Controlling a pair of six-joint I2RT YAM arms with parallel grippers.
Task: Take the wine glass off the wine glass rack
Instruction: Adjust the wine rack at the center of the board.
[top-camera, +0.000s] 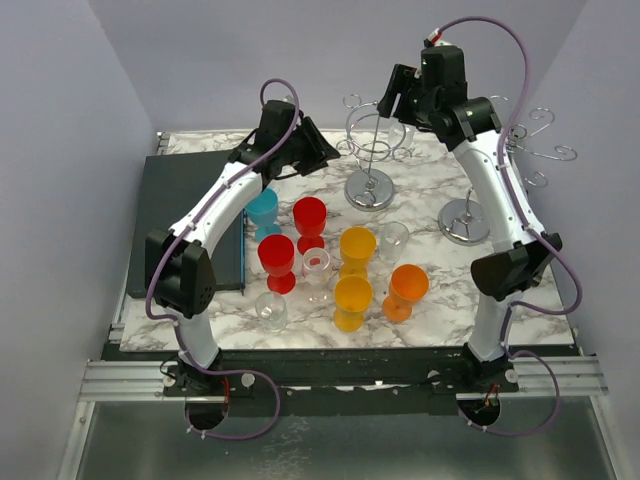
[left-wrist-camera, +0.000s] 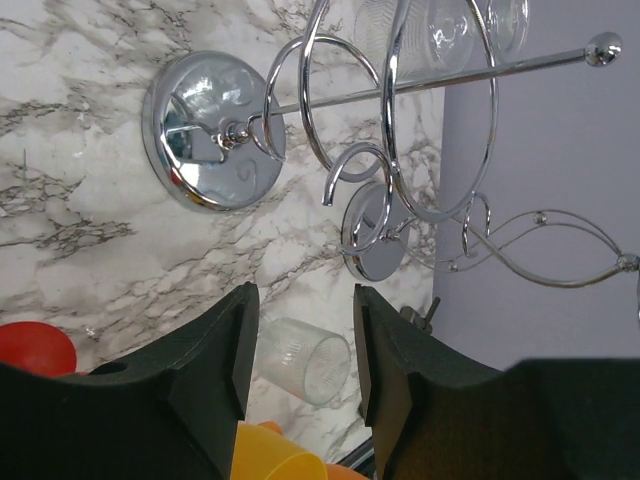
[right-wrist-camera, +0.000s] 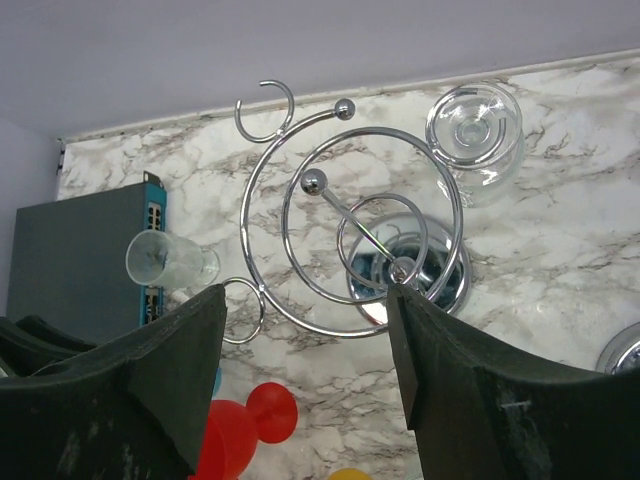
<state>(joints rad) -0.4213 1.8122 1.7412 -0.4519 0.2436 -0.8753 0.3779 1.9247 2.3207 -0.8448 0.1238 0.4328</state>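
Note:
The chrome wine glass rack (top-camera: 369, 150) stands on a round base at the back middle of the marble table. A clear wine glass (top-camera: 404, 139) hangs upside down from its right side, seen foot-up in the right wrist view (right-wrist-camera: 474, 128) and at the top of the left wrist view (left-wrist-camera: 440, 35). Another clear glass (right-wrist-camera: 170, 262) shows by the rack's left loop; I cannot tell how it is held there. My right gripper (top-camera: 392, 98) hovers above the rack, open (right-wrist-camera: 307, 300) and empty. My left gripper (top-camera: 335, 152) sits just left of the rack, open (left-wrist-camera: 300, 300) with nothing between its fingers.
A second chrome rack (top-camera: 465, 220) with curled arms stands at the right. Red (top-camera: 309, 215), yellow (top-camera: 357, 245), orange (top-camera: 405, 288), blue (top-camera: 262, 208) and clear (top-camera: 393, 238) cups crowd the table's middle and front. A dark box (top-camera: 185, 215) lies at the left.

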